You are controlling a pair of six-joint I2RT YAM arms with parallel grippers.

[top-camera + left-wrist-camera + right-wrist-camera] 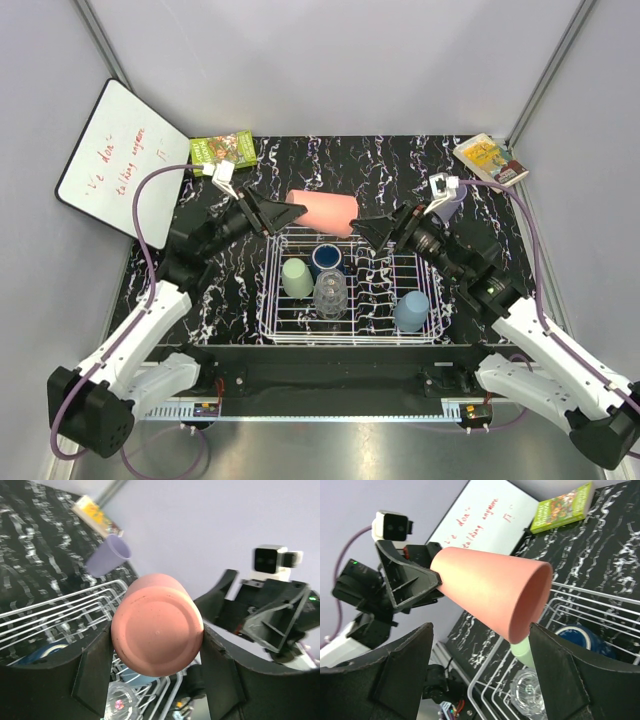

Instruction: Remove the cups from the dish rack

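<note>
A salmon-pink cup (322, 212) hangs on its side above the back edge of the white wire dish rack (350, 340), with my left gripper (293, 213) shut on its base end (157, 630). My right gripper (363, 229) stands open, facing the cup's mouth (530, 605); the rim sits just at its fingertips (426, 630) without touching them. Inside the rack are a pale green cup (297, 278), a dark blue cup (328, 257), a clear glass (330, 293) and a light blue-grey cup (411, 310). A lavender cup (107, 555) stands on the table behind the right wrist.
A whiteboard (120, 160) leans at the back left, with a green book (224, 150) beside it. A yellow book (490, 158) lies at the back right corner. Grey walls close in the black marbled table (400, 165).
</note>
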